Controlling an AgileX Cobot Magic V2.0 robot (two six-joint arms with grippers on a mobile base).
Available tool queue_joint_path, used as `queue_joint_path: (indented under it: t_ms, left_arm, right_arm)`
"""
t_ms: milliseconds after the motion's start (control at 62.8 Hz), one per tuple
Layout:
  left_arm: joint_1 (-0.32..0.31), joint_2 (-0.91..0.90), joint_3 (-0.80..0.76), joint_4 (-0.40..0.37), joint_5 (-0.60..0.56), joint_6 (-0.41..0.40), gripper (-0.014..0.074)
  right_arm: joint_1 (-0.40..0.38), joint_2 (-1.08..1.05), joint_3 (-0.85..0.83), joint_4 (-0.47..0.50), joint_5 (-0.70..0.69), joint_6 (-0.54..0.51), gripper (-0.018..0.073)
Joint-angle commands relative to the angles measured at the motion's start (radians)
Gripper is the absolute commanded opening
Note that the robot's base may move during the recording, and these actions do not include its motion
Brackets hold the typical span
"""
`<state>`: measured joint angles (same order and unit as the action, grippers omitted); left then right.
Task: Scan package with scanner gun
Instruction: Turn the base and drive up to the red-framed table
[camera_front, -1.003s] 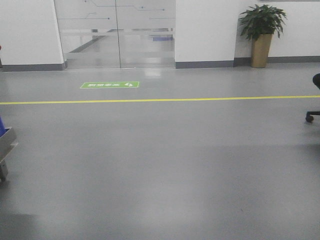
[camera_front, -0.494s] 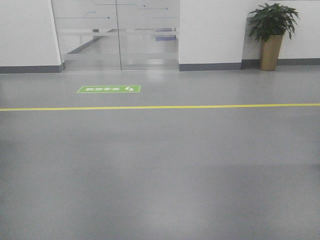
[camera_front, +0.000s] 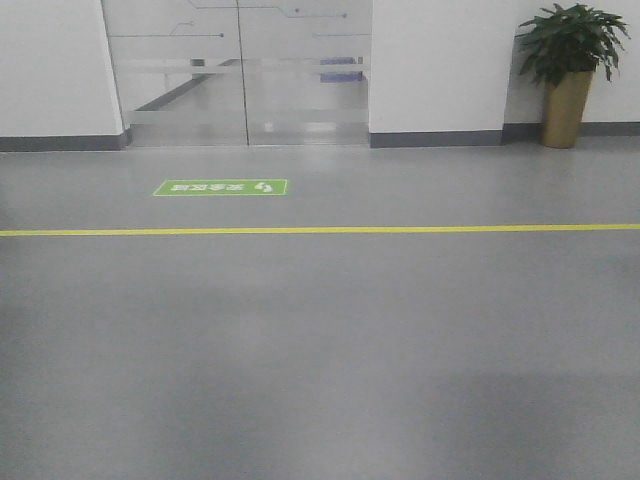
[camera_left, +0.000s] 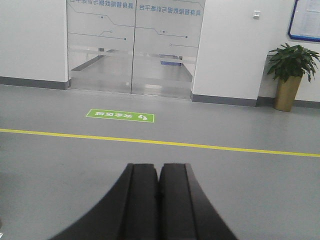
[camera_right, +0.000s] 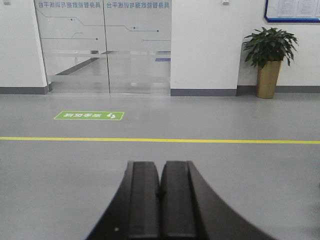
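left gripper (camera_left: 159, 170): clenched, empty, bottom centre | right gripper (camera_right: 160, 167): clenched, empty, bottom centre | yellow floor line (camera_front: 320, 230): across mid-frame | potted plant (camera_front: 570, 60): upper right

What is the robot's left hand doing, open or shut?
Shut. In its wrist view, the left hand shows two black fingers pressed together, nothing between them.
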<state>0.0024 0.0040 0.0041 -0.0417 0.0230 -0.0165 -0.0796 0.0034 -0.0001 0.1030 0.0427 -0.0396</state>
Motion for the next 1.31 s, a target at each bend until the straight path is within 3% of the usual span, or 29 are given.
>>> queue_joint_path:
  t_ms: [0,1290]
  left_arm:
    - [0.003,-0.004,-0.004,0.002,-0.017,-0.002,-0.0101]
    - [0.003,-0.004,-0.004,0.002,-0.017,-0.002,-0.0101]
  right_arm:
    - [0.0,-0.003,0.0,0.0,-0.019,-0.005,-0.0169]
    - [0.0,-0.003,0.0,0.0,-0.019,-0.005,-0.0169]
